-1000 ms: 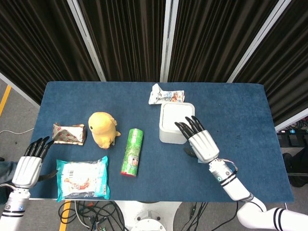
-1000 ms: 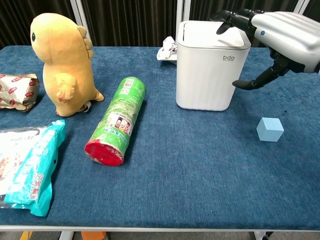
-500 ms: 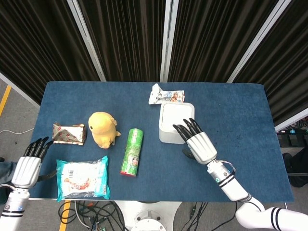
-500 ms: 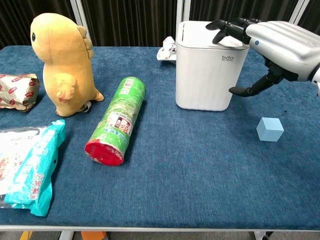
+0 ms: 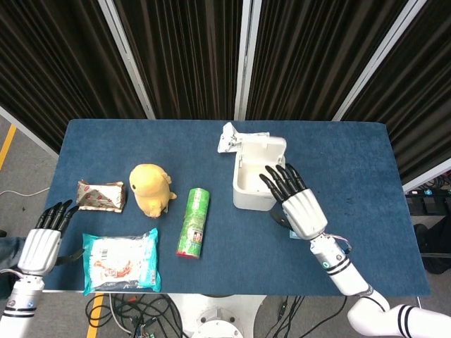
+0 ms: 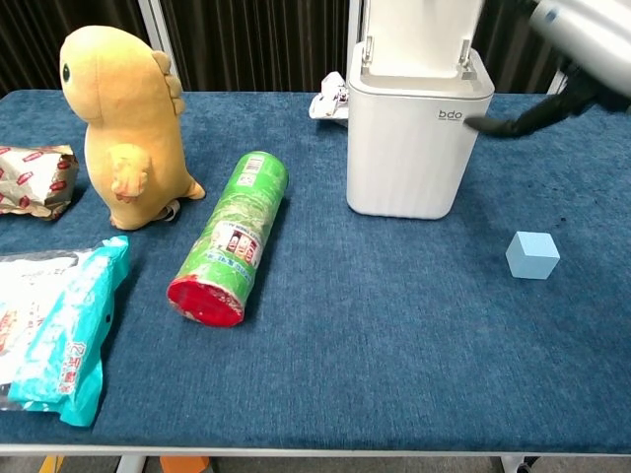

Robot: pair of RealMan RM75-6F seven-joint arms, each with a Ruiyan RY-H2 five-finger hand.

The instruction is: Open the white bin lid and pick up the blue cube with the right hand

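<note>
A white, ribbed plastic bin (image 6: 409, 143) with a small grey logo stands upright slightly right of centre in the chest view, its hinged white lid (image 6: 422, 34) raised upright at the top edge of the frame. A small pale-blue cube (image 6: 532, 255) rests flat at lower right, well apart from the bin.

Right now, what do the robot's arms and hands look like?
Both hands, left hand and right hand, have glossy white shells over the palm and black fingers. Each wrist carries a white cuff with black rings and small blue marks. The right forearm is white with black bands. Loose cables show at the right wrist.
</note>
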